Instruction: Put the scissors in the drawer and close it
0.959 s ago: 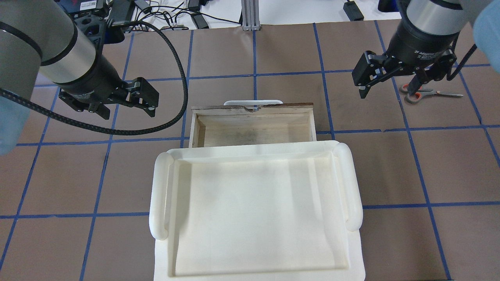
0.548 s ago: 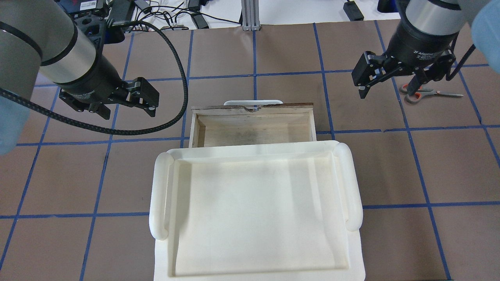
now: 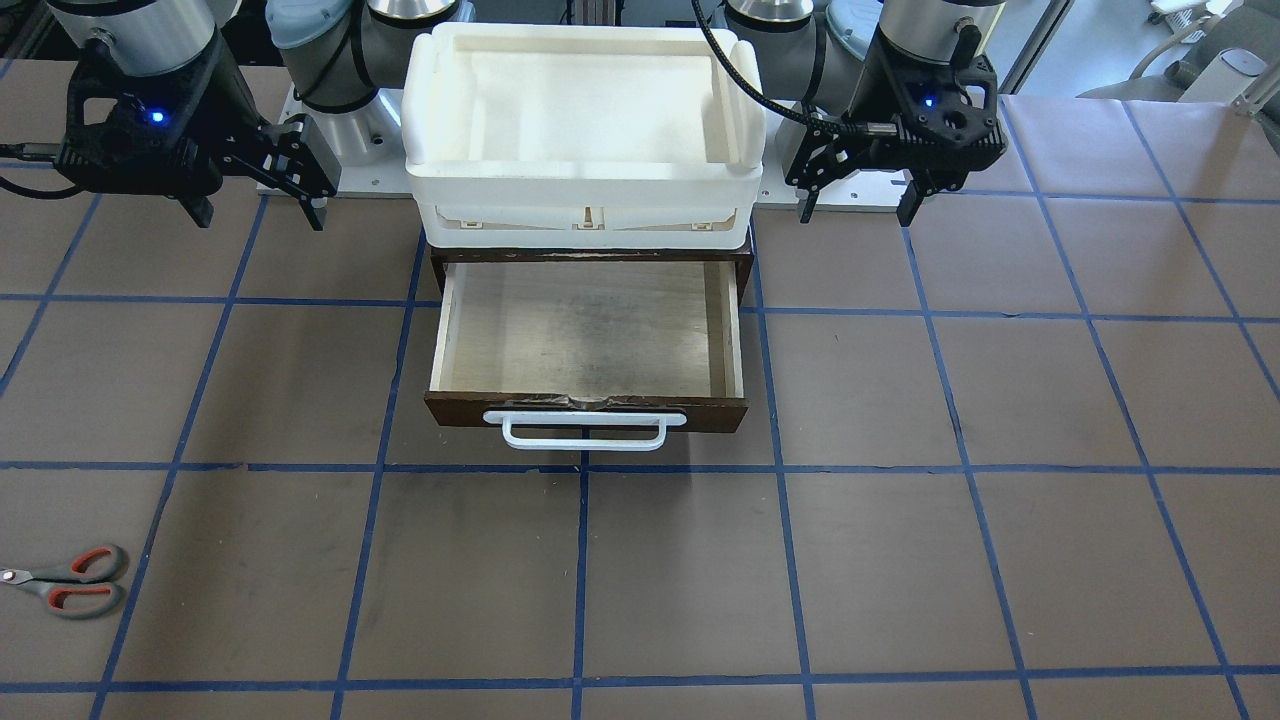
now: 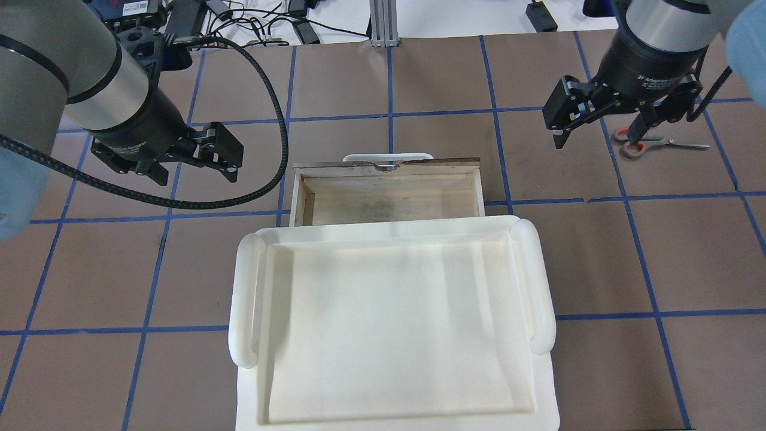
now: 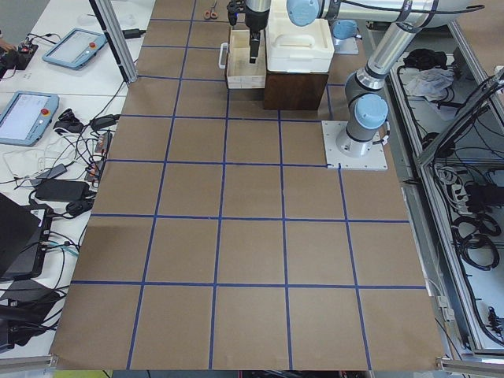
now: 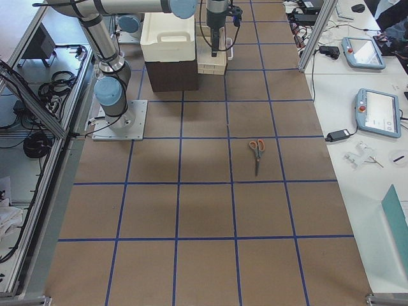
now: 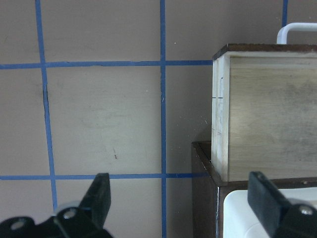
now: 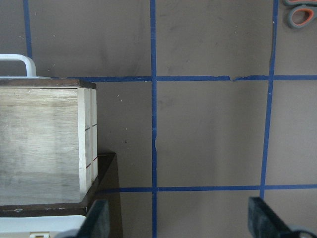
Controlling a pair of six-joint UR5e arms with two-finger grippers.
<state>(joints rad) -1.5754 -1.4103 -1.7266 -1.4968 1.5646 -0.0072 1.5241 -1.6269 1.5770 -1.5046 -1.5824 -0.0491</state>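
Noting no step completed: the scissors [image 3: 65, 580] lie on the table [image 3: 900, 550] well apart from the drawer [image 3: 590, 325], which stands pulled out and empty, the right gripper [image 4: 595, 143] and left gripper [image 4: 196, 177] hang spread and empty-handed, so pickup, placement and closing are all outstanding.

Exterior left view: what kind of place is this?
Probably a robotics lab cell: grey-and-blue robot arm mounted on a brown table with blue tape grid, teal-edged teach pendant and loose cables beside it.
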